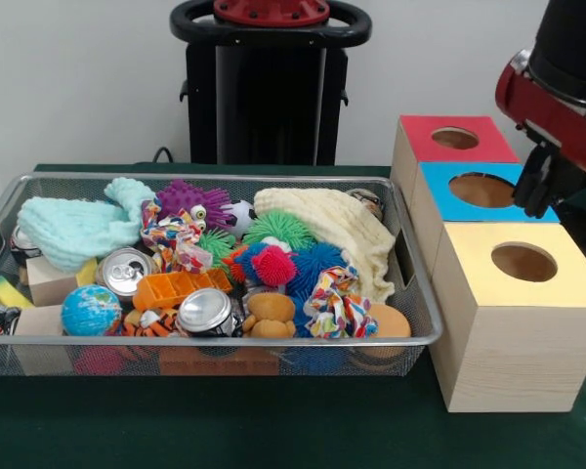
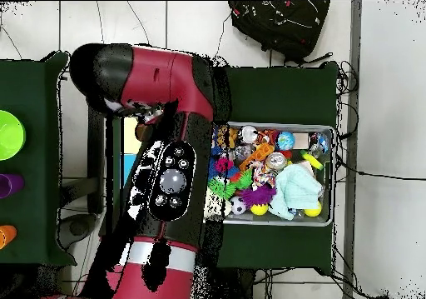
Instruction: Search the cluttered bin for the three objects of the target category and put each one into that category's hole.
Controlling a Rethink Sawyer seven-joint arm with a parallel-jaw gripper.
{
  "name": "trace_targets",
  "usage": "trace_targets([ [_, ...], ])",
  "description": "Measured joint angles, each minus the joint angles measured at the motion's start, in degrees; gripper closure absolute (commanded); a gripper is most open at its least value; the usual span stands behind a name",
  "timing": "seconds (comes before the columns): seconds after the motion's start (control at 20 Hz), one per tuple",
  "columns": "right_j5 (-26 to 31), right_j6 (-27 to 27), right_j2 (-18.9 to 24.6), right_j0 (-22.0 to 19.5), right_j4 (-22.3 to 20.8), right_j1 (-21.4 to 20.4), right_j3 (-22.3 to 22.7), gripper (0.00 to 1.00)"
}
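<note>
The wire mesh bin [image 1: 215, 341] fills the left and middle of the table and also shows in the overhead view [image 2: 334, 176]. Two knotted spotted cloth twists show in it: one at the back left-middle [image 1: 175, 234] and one at the front right [image 1: 336, 304]. I see no third one. The yellow-topped box's round hole [image 1: 523, 262] is at the right front, with nothing in its mouth. My gripper [image 1: 545, 191] hangs at the upper right, above the right edge of the blue-topped box, with nothing visibly in it. In the overhead view the arm [image 2: 170, 179] hides the gripper and most of the boxes.
The blue-topped box [image 1: 481, 190] and the red-topped box [image 1: 456, 138] stand behind the yellow one. The bin also holds spiky pom balls [image 1: 273, 266], cans [image 1: 204, 311], a globe ball [image 1: 91, 311], a teal knit cloth [image 1: 73, 227] and a cream knit cloth [image 1: 337, 223].
</note>
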Motion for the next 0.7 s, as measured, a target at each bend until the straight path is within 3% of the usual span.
trace_targets([
  [0.3,-0.3,0.0,-1.0,-0.6,-1.1,-2.8,1.1,1.00],
  [0.55,-4.1,0.0,-1.3,-2.9,-4.5,-8.8,6.2,1.00],
  [0.6,-6.8,0.0,-1.3,-4.3,-5.5,-10.9,7.9,0.00],
  [0.7,-8.3,0.0,-1.3,-4.9,-5.9,-11.9,8.7,0.00],
])
